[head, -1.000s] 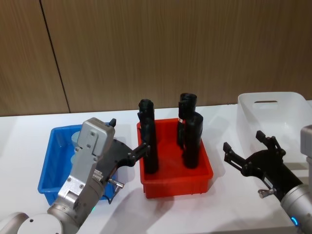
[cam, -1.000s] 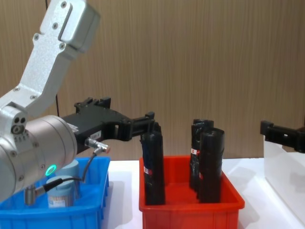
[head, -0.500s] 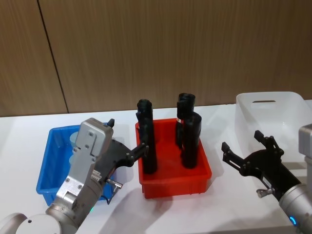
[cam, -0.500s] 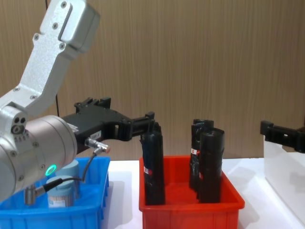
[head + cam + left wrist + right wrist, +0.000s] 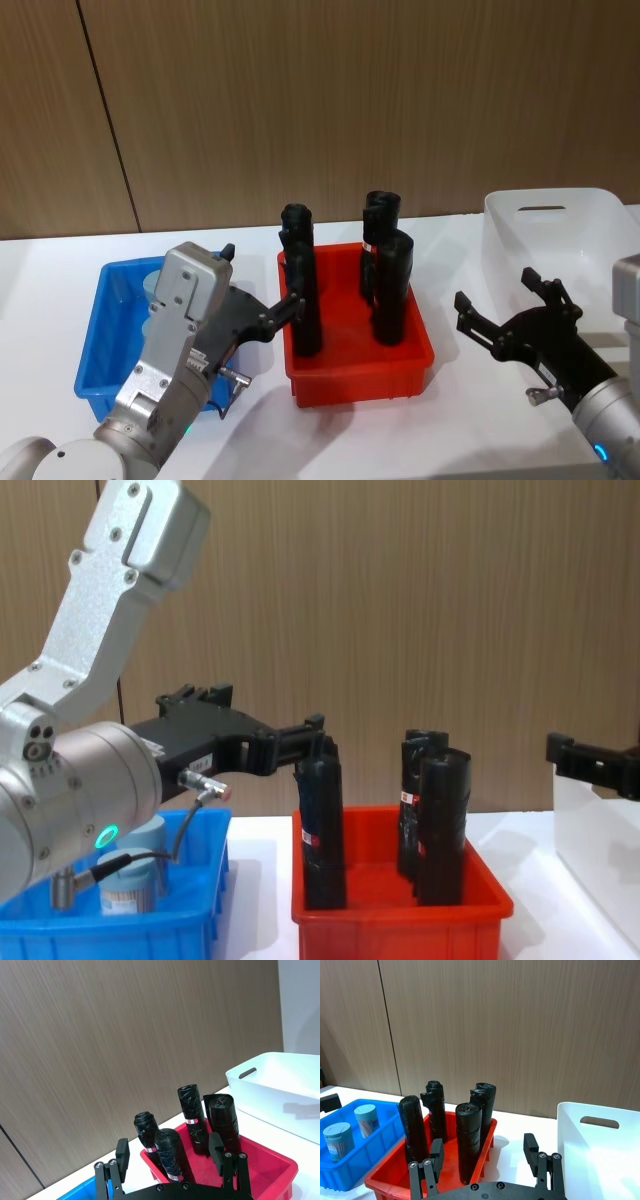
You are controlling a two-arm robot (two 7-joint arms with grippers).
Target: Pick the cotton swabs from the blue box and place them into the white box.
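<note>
Wood panels (image 5: pixel 350 100) cover the far wall, and a white surface (image 5: pixel 50 290) runs below them. On it, far right, sits the white box (image 5: pixel 500 215), and I see nothing in it. In the middle is a red bin (image 5: pixel 360 385) with tall black rolls (image 5: pixel 390 290) standing up in it. On the left is the blue box (image 5: pixel 100 330).

The left hand (image 5: pixel 262 277) hangs above the blue box's right side, with its fingers apart, one of them close to the nearest black roll. The right hand (image 5: pixel 496 288) waits between the red bin and the white box, fingers apart too, holding nothing.

Smallest of all are the cotton swabs (image 5: pixel 338 1141): two little jars with pale blue lids, standing in the blue box.

I think the job has not started, as both jars are in the blue box. To do this well, the left hand should pull left, away from the black rolls, and tip down over one jar. It should put one finger on each side, squeeze softly because the jar looks smooth, then lift straight up over the rim.
</note>
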